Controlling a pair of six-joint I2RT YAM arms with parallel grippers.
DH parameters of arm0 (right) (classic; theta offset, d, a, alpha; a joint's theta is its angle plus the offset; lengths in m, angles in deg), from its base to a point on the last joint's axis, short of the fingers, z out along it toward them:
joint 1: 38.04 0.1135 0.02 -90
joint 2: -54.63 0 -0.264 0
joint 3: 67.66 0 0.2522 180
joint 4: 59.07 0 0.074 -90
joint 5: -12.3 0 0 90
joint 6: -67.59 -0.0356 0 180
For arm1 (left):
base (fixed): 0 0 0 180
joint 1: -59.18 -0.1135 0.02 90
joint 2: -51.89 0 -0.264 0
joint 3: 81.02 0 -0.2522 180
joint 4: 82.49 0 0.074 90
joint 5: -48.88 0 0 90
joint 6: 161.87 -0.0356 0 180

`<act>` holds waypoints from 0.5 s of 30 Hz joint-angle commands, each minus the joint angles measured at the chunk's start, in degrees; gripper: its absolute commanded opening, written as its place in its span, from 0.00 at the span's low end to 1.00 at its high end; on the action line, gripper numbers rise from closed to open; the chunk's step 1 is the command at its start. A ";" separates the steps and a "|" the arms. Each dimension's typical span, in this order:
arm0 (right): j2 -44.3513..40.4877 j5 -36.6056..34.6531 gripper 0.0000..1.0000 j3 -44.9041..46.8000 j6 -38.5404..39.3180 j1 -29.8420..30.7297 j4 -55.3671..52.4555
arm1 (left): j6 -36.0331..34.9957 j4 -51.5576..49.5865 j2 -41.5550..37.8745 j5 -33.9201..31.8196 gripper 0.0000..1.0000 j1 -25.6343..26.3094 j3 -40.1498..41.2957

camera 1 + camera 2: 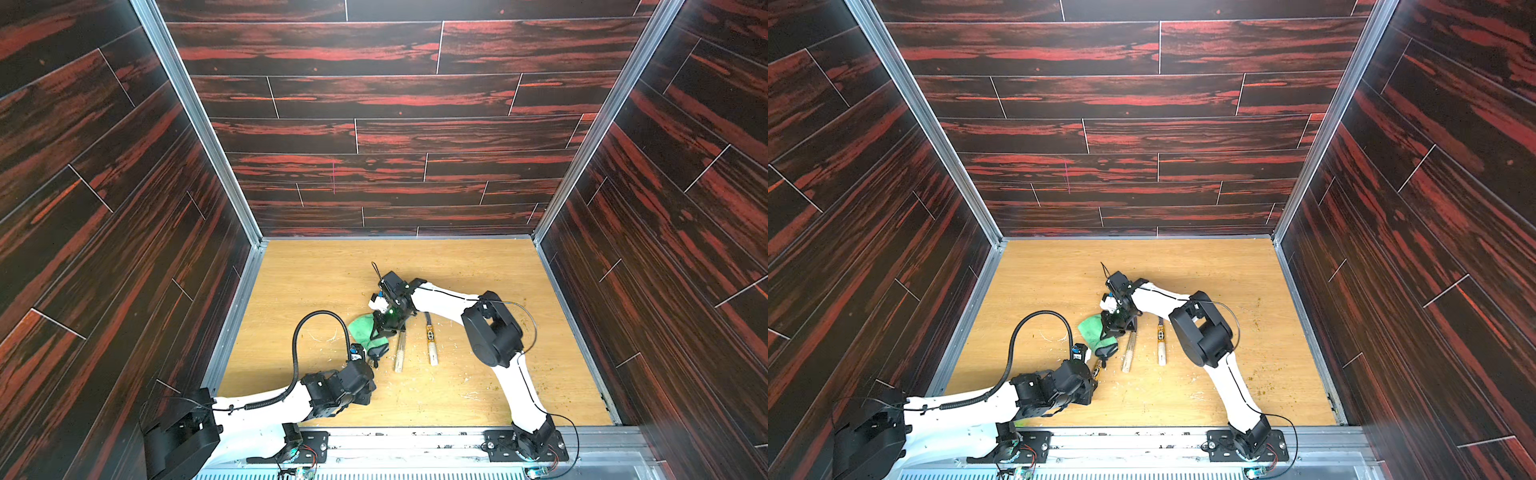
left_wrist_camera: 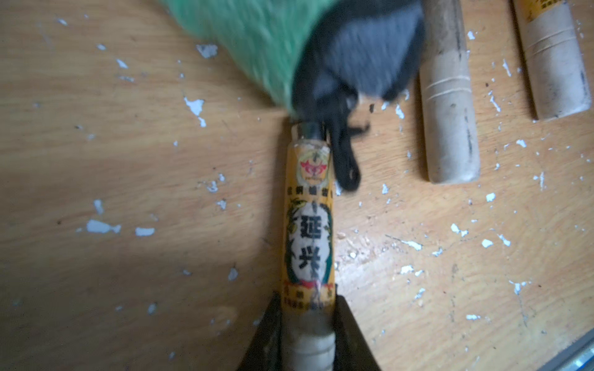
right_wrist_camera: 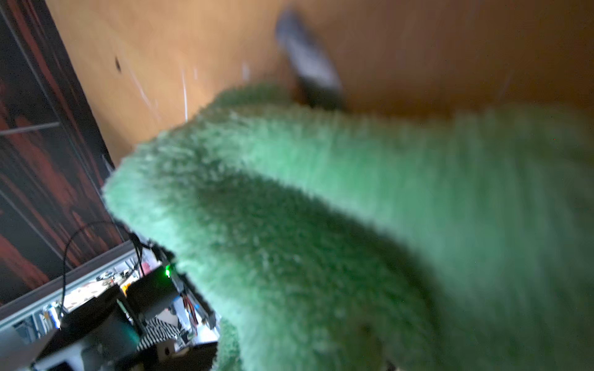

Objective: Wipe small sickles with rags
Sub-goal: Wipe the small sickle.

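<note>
Left fingers (image 2: 351, 335) clamped on labelled sickle (image 2: 309, 225) handle (arm low); right fingers (image 1: 381, 329) pinching green rag (image 1: 360, 328), elbow high.

The pale wooden tabletop (image 1: 478, 270) is carrying two loose sickles. The plain-handled sickle (image 1: 400, 353) is lying just beside the right claw (image 1: 381, 332), with its blade end hidden behind that claw. The labelled sickle (image 1: 431, 338) is lying parallel, farther from that claw. White flecks (image 2: 103, 226) are lying scattered around the left claw (image 2: 307, 321), and brown crumbs (image 1: 1260, 388) are sitting well apart from both.
</note>
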 commanded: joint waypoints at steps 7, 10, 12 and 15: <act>10.81 -5.53 0.00 -14.71 -0.86 -4.18 -3.83 | 0.48 0.50 -0.09 3.94 0.02 1.08 0.15; 13.47 -4.99 0.00 -20.69 -0.86 -4.94 -6.29 | 0.39 0.96 0.61 4.51 0.01 1.09 -0.09; 15.43 -4.26 0.00 -24.48 -1.10 -5.41 -7.96 | 0.37 1.08 0.71 4.65 0.01 1.16 -0.19; 17.51 -2.18 0.00 -28.12 -2.14 -6.04 -8.85 | 0.39 0.99 0.45 4.43 0.01 1.38 -0.38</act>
